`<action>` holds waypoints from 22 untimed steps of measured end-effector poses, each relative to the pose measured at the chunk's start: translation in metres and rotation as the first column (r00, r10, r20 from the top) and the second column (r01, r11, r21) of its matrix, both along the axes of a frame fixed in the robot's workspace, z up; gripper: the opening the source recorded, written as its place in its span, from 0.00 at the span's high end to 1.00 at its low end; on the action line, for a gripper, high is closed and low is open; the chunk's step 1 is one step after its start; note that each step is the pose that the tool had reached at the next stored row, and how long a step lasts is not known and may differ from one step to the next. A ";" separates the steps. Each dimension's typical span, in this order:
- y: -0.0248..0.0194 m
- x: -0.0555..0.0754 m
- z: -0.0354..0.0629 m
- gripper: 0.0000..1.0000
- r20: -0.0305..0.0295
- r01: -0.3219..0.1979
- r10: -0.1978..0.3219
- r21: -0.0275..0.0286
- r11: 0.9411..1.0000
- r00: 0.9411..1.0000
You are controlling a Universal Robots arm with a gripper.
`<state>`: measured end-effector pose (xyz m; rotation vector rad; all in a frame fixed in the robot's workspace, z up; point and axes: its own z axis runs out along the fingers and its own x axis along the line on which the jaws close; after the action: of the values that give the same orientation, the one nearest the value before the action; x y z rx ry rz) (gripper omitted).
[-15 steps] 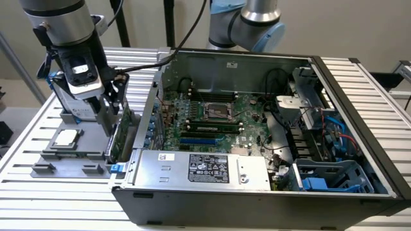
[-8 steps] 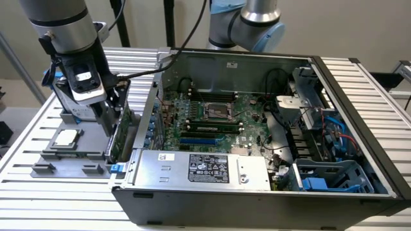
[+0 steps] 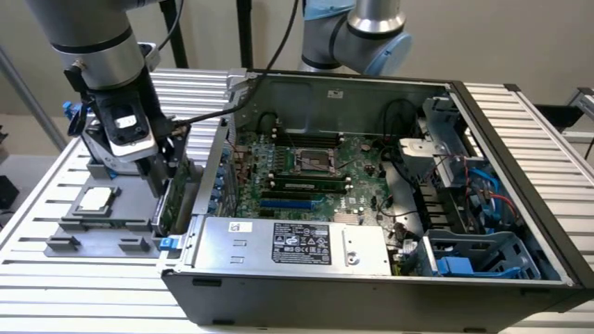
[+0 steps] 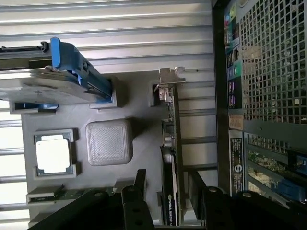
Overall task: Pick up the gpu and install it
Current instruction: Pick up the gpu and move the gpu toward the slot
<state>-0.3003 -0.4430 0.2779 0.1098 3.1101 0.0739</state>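
Gripper (image 4: 168,184): open, straddling gpu (image 4: 172,139) | gpu: on edge in tray (image 4: 136,103) beside computer case (image 3: 278,303) | grasp likely best centred, squarely across it.

The arm (image 3: 88,31) is silver-grey tubing with pale blue joint caps (image 3: 394,49), a black cable (image 3: 269,68) trailing toward one o'clock, and a black gripper (image 3: 165,182).

Thin green gpu (image 4: 171,153), upright on edge
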 end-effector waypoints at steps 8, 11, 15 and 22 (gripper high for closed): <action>0.0000 0.000 -0.0145 0.52 0.000 0.000 0.000 0.000 1.000 1.000; 0.0000 0.000 -0.0199 0.52 0.000 0.000 0.000 0.000 1.000 1.000; 0.0000 0.000 -0.0273 0.52 0.000 0.000 0.000 0.000 1.000 1.000; 0.0001 0.003 -0.0341 0.52 0.001 0.000 0.000 0.000 1.000 1.000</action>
<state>-0.2973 -0.4429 0.2438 0.1098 3.1096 0.0739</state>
